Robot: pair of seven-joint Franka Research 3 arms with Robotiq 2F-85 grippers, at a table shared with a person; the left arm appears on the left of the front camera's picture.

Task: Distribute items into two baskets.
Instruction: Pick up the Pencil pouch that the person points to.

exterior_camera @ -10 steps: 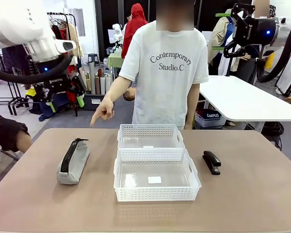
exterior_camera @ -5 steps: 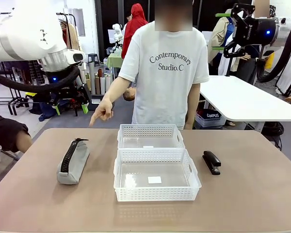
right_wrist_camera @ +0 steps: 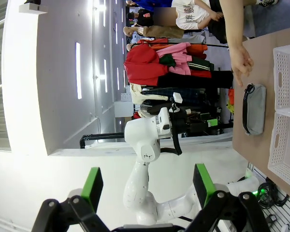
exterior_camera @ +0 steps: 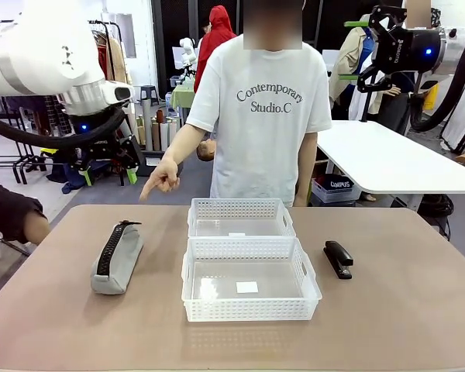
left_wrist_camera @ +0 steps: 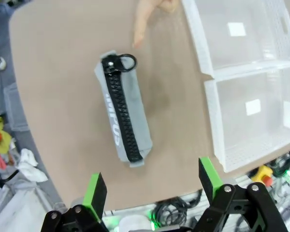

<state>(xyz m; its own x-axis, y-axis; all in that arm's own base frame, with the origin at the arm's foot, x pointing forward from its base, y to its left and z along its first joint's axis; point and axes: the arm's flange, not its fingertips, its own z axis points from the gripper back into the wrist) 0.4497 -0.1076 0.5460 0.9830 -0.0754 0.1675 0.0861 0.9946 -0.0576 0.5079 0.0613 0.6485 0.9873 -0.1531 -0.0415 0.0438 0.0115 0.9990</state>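
Two white lattice baskets sit mid-worktop (exterior_camera: 387,325), touching along their long sides: the smaller basket (exterior_camera: 240,218) on the person's side, the larger basket (exterior_camera: 250,279) on the robot's side. Each has a small white label on its clear bottom.

Grey zip pouch (exterior_camera: 117,257) – lies flat on the worktop to the robot's left of the baskets, apart from them, black zipper strip facing up, ring pull at the far end. Black stapler (exterior_camera: 338,258) – on the worktop to the robot's right, just beside the larger basket but not touching it.

Person's hand (exterior_camera: 161,177): forefinger stretched out and angled down toward the far end of the pouch, above the worktop's far edge.

Left pincer (exterior_camera: 108,176): raised above the far left corner of the worktop, jaws spread wide, nothing between the green pads. From the left wrist camera the pouch lies below, between the two fingers' lines.

Right pincer (exterior_camera: 347,49): high at the far right, well clear of the worktop, turned sideways, jaws wide apart and empty.
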